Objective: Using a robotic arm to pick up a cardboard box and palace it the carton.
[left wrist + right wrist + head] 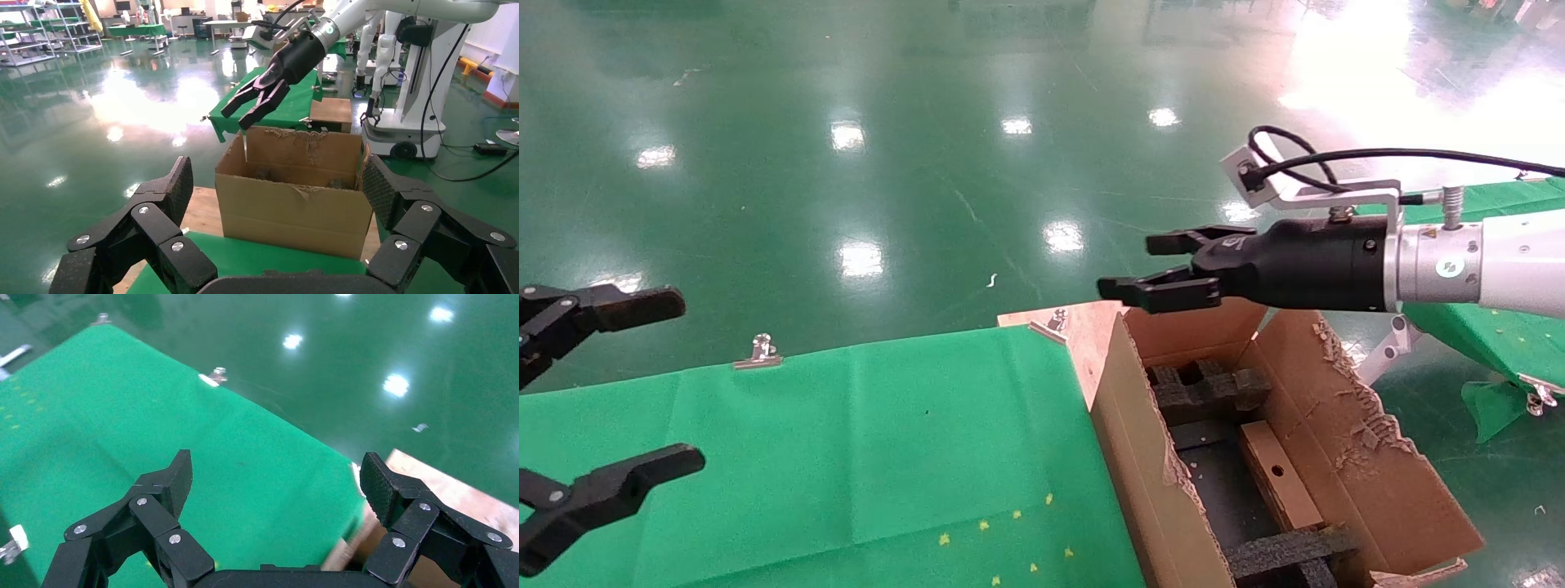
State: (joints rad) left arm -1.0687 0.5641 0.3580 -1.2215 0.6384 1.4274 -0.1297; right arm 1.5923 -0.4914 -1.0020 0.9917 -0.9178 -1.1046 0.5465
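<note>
The cardboard box [1276, 474] lies inside the carton [1369, 457], on its floor against the right wall, between black foam inserts [1209, 388] at the far and near ends. A round hole shows in its upper face. The carton stands open beside the green-covered table [846, 457], its right flap ragged. The robotic arm [1483, 265] reaches in sloping down from the right, high over the carton's far end, and its right gripper [1152, 265] points left with jaws spread and holding nothing. The left gripper [605, 392] hangs at the table's left edge, well apart from the carton, jaws also wide apart and empty. Metal clips [758, 353] pin the cloth along the far edge.
</note>
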